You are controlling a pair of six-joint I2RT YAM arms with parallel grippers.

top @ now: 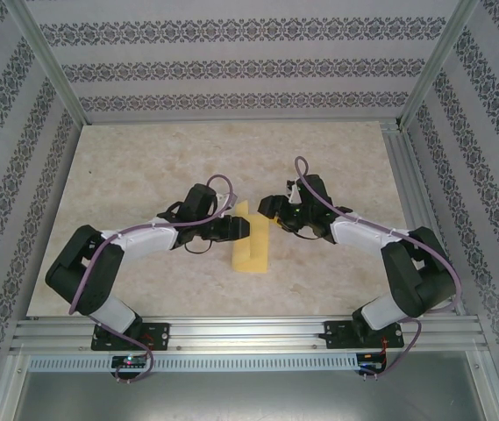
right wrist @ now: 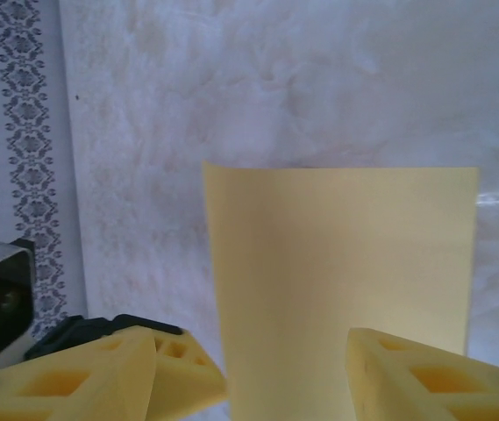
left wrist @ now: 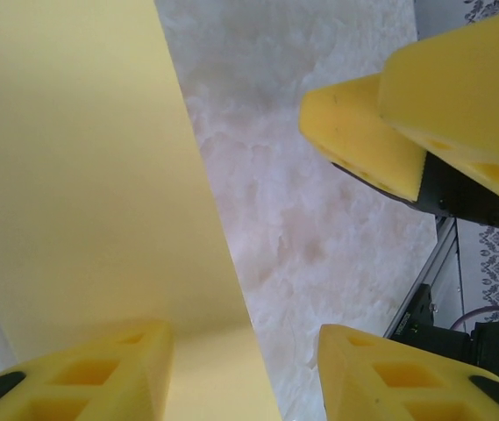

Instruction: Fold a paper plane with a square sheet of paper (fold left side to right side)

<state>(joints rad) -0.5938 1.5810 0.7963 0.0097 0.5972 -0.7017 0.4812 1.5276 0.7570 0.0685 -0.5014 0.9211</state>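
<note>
**Patterned walls** (top: 231, 66) enclose the work cell on three sides, framed by aluminium rails.

**Table** (top: 144, 175): a pale, marbled surface that carries everything below.

**Left arm** (top: 126, 241) and **right arm** (top: 381, 241): both reach inward from their bases at the near edge, and their wrists come close together over the middle of the table.

**Square sheet of paper** (top: 256, 250): plain yellow, at the centre of the table between the two grippers. From above it is partly folded. Its right portion rests on the table, and its left portion rises as a flap along a front-to-back line. In the left wrist view the sheet (left wrist: 82, 175) takes up the left half of the frame. In the right wrist view it (right wrist: 337, 263) stands as a smooth panel with a straight top edge, ahead of the fingers.

**Left gripper** (top: 238, 230): at the sheet's left side, jaws apart, gripping nothing. In its own view, one finger (left wrist: 82, 373) lies against the paper and bare table shows in the gap.

**Right gripper** (top: 271, 209): at the sheet's far right corner, jaws likewise apart. In its wrist view (right wrist: 251, 342) the paper shows between and beyond the fingers, unclamped. Its yellow fingers (left wrist: 354, 132) also appear at the upper right of the left wrist view.
</note>
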